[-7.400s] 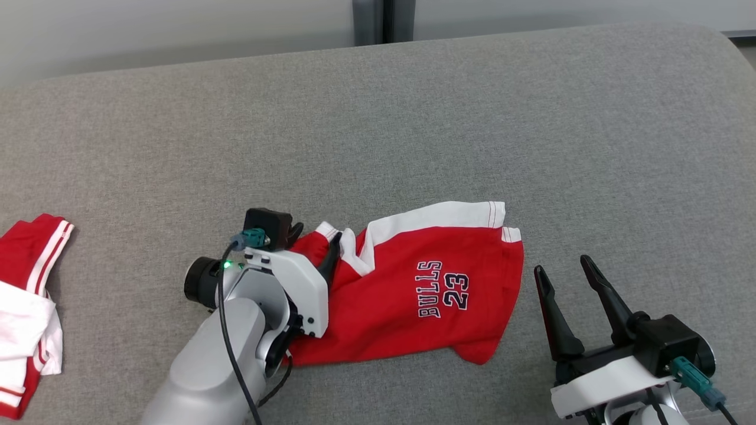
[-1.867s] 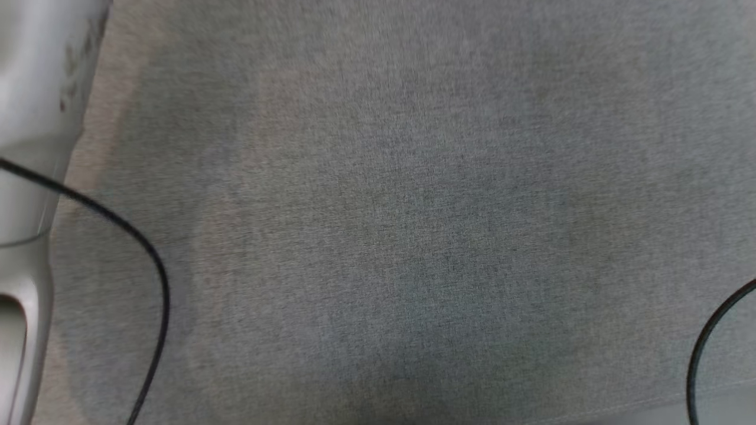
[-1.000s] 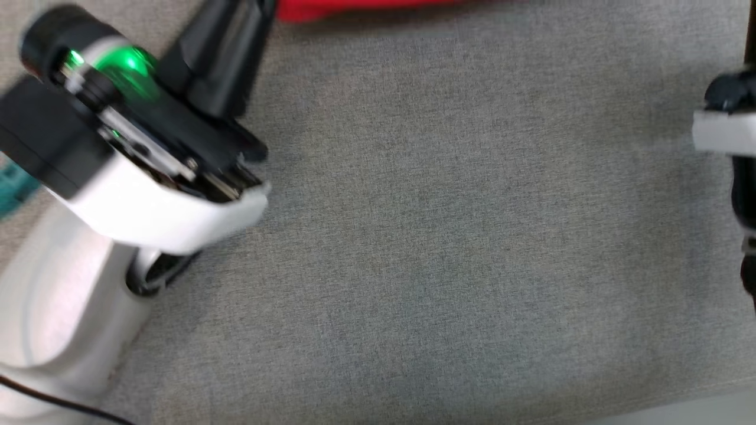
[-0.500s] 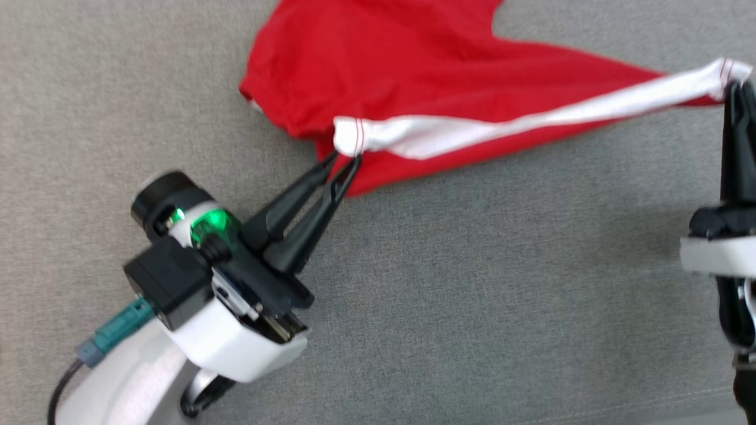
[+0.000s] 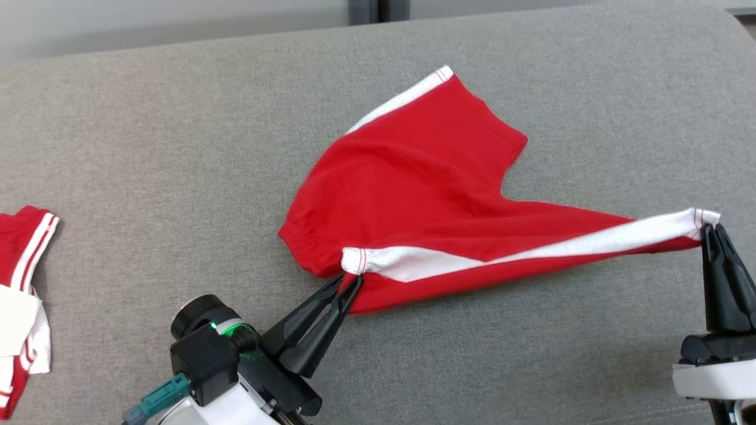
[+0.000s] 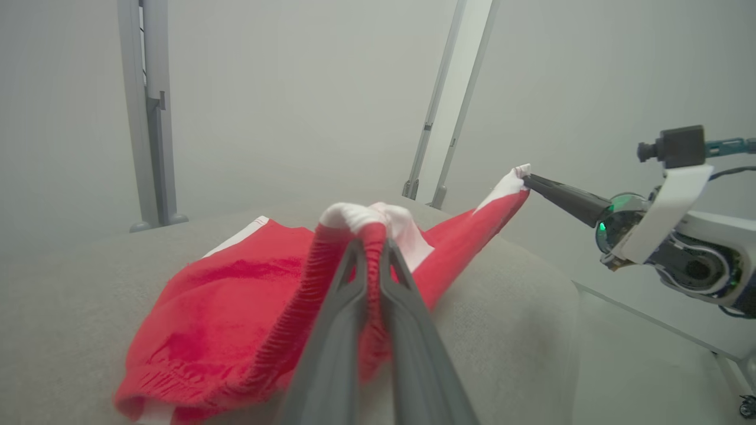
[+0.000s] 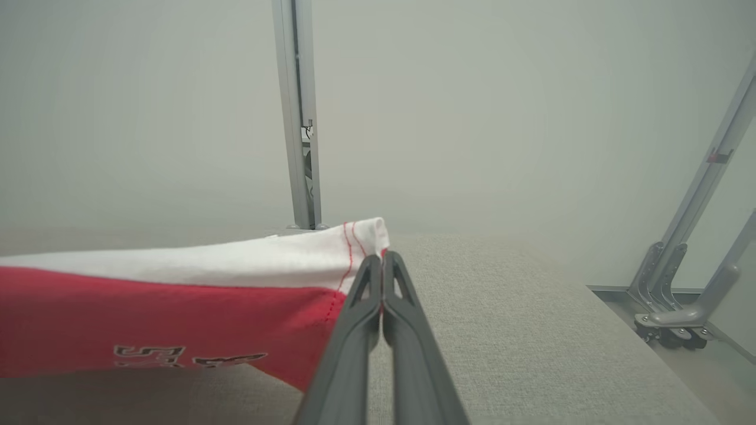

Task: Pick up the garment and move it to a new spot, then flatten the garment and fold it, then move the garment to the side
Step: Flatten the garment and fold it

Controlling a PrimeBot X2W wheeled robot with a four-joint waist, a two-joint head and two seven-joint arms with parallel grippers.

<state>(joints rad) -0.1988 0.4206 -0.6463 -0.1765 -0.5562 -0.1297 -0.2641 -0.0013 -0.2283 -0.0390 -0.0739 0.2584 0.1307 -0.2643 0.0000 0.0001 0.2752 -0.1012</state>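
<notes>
We have the red shorts [image 5: 413, 195] lifted off the grey couch [image 5: 177, 130] along one edge. The left gripper [image 5: 351, 280] is pinched tight on the waistband end of the white side stripe. The right gripper [image 5: 711, 229] is clamped on the stripe's hem end, and the stripe runs taut between them. The rest of the cloth trails away from us onto the cushion, one leg lying flat toward the back.

So the pick-up is done, and by our reading we're somewhere in the carry or the lay-out. Flattening, folding and the move to the side are all still to do.

In the earliest frame the shorts lay bunched near the front, print facing up. Only the left gripper was at them, and the right one stood wide open, well apart. Now both have hold, and the lettering shows on the underside in the right wrist view. A second red-and-white garment [image 5: 23, 283] lies at the left edge in both.
</notes>
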